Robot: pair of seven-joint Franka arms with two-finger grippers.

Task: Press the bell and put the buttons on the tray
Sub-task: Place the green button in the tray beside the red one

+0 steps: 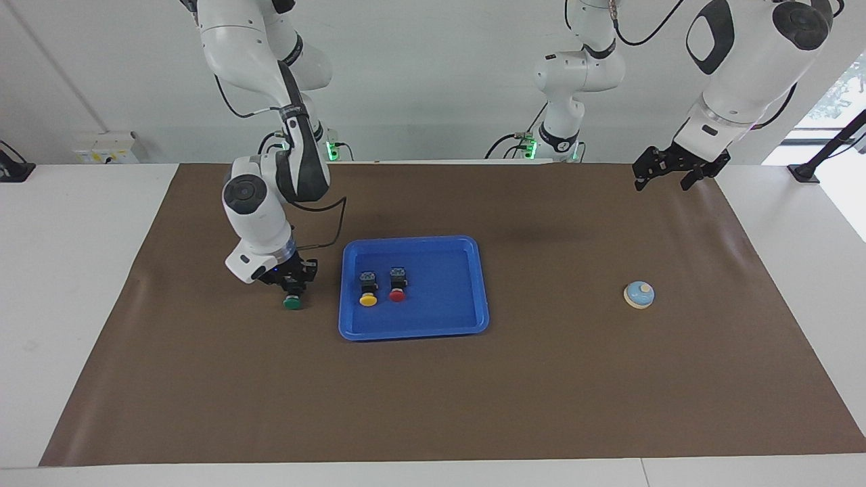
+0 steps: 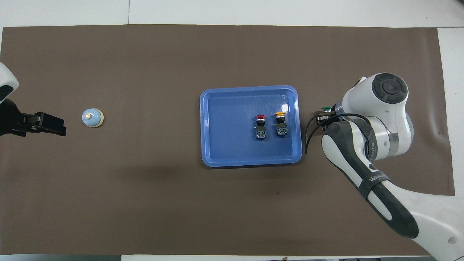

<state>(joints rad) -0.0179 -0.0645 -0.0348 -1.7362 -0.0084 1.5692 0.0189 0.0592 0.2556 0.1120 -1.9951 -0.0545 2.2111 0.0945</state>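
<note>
The blue tray [image 1: 413,239] lies mid-mat and also shows in the overhead view [image 2: 250,88]. In it lie the yellow button [image 1: 368,297] [image 2: 280,121] and the red button [image 1: 397,292] [image 2: 260,125], side by side. My right gripper [image 1: 292,287] [image 2: 324,117] is shut on the black body of the green button [image 1: 292,304] [image 2: 327,108], low at the mat, beside the tray toward the right arm's end. The light-blue bell [image 1: 639,295] [image 2: 92,117] stands toward the left arm's end. My left gripper [image 1: 670,169] [image 2: 47,125] waits raised, apart from the bell.
A brown mat [image 1: 473,406] covers most of the white table. Cables and the arm bases stand along the edge nearest the robots. The right arm's elbow hangs over the mat beside the tray.
</note>
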